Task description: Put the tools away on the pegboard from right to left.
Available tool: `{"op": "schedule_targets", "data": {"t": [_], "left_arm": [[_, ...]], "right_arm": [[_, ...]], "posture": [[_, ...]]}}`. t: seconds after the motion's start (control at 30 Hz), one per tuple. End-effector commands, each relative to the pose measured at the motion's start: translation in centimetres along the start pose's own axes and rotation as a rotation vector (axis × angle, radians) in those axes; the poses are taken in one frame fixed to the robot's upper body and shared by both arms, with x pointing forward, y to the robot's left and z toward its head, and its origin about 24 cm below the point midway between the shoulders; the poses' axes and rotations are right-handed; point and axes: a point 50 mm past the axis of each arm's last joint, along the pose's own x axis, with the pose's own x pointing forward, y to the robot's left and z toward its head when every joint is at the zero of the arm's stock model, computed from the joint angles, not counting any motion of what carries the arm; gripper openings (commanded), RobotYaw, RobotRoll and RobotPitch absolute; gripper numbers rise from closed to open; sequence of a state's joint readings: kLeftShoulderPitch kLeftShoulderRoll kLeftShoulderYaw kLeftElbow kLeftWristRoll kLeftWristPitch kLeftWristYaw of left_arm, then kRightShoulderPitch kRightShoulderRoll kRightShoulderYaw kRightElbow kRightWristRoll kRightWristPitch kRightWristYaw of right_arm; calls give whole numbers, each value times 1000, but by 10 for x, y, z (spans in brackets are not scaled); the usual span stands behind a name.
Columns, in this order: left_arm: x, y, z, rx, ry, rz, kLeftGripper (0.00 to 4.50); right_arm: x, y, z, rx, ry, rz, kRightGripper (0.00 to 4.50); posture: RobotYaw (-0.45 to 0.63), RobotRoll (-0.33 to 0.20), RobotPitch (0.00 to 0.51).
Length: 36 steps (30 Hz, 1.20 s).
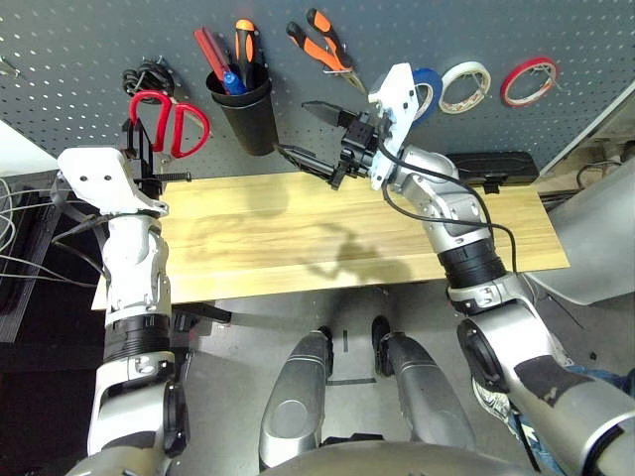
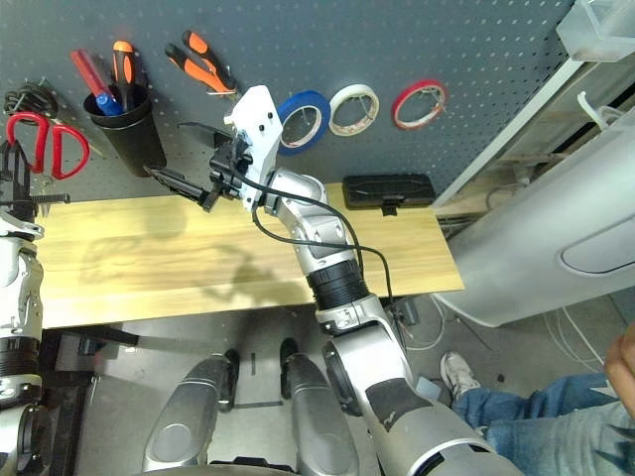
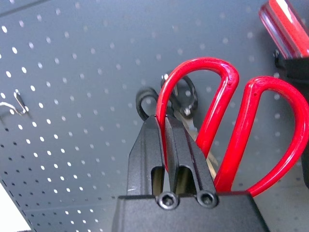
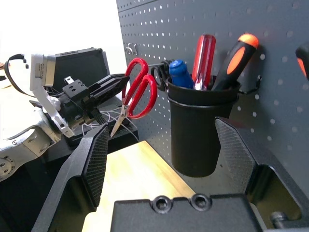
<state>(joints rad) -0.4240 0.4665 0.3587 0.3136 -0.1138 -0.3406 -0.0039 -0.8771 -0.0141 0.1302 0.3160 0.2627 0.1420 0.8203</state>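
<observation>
On the pegboard (image 1: 79, 50), from right to left, hang the blue tape ring (image 2: 301, 114) and the orange-and-black pliers (image 1: 322, 45). The black cup (image 1: 243, 111) holds the small blue-handled screwdriver (image 4: 181, 72) beside two bigger ones. My left gripper (image 3: 161, 123) is shut on one handle loop of the red-handled scissors (image 1: 171, 125). It holds them against the board's left part, blades down, in front of the black-handled scissors (image 3: 186, 96). My right gripper (image 1: 310, 134) stands open and holds nothing, just right of the cup above the table's back edge.
White tape ring (image 1: 464, 86) and red tape ring (image 1: 528, 81) hang at the pegboard's right. A black case (image 1: 491, 167) lies at the back right of the wooden table (image 1: 298, 238). A person's legs (image 2: 536, 416) show off to the right.
</observation>
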Motion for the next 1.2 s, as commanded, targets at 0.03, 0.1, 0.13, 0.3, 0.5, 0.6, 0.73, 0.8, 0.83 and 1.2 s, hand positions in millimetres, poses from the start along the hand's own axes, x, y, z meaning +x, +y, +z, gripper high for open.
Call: {"op": "schedule_targets", "data": {"t": [0.03, 0.1, 0.13, 0.3, 0.5, 0.6, 0.73, 0.8, 0.83, 1.2], "left_arm": [[3, 7, 5, 20, -17, 28, 12], [6, 8, 7, 19, -24, 34, 12], [7, 9, 7, 16, -22, 38, 12], [13, 16, -1, -8, 15, 71, 12], [17, 12, -23, -86, 153, 68, 12], [17, 9, -30, -109, 197, 62, 12], [17, 6, -35, -124, 239, 41, 12], [14, 2, -45, -122, 302, 0, 302], [12, 0, -49, -104, 316, -21, 635], [-27, -33, -87, -49, 523, -277, 4140]], "right_arm": [[3, 4, 5, -8, -13, 24, 4500], [3, 3, 5, -8, -13, 23, 4500], [3, 3, 5, -8, -13, 23, 4500], [3, 3, 5, -7, -12, 18, 4500], [3, 2, 4, -7, -9, 12, 4500], [3, 2, 4, -7, -7, 8, 4500], [3, 1, 2, -3, -1, -3, 4500], [2, 1, -2, 4, 10, -14, 4500], [1, 0, -4, 9, 17, -23, 4500], [-30, -23, -57, 207, 183, -331, 4500]], "posture": [[152, 0, 250], [152, 0, 250], [150, 0, 249], [148, 0, 246], [146, 0, 244], [143, 0, 242], [143, 0, 241], [143, 0, 239], [143, 0, 239], [145, 0, 236]]}}
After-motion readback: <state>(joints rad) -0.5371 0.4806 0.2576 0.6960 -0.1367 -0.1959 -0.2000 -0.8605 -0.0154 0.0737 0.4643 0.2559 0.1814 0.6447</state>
